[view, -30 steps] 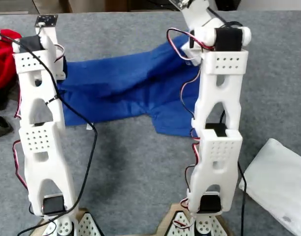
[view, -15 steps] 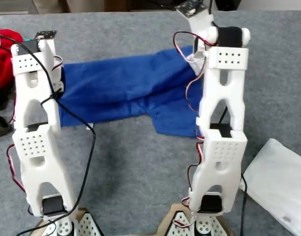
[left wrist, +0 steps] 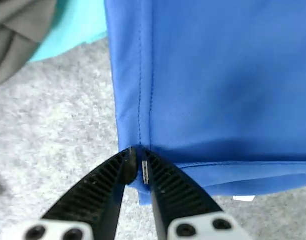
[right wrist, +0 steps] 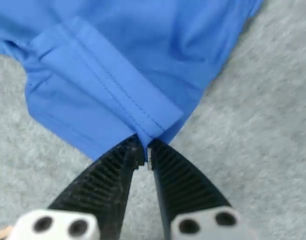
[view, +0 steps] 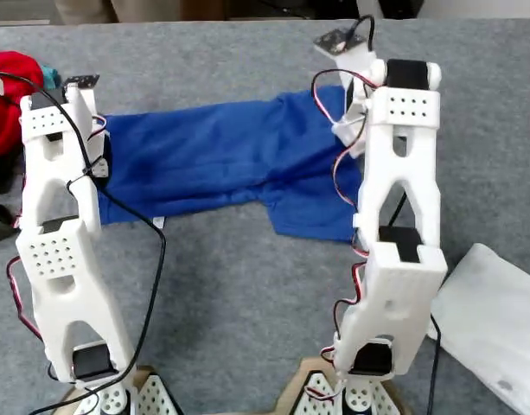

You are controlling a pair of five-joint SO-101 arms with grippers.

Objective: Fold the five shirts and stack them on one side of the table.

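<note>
Nearer bases now: left gripper, right gripper, each on blue shirt

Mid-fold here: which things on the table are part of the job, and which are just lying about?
Job: blue shirt, pinched by the left gripper and right gripper at opposite ends; red garment, teal cloth and grey cloth piled beside it, probably shirts waiting.
Lying about: white bundle near the right arm's base, possibly a folded shirt; cannot tell.

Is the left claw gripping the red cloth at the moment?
No, the left claw is shut on the blue shirt's hem.
</note>
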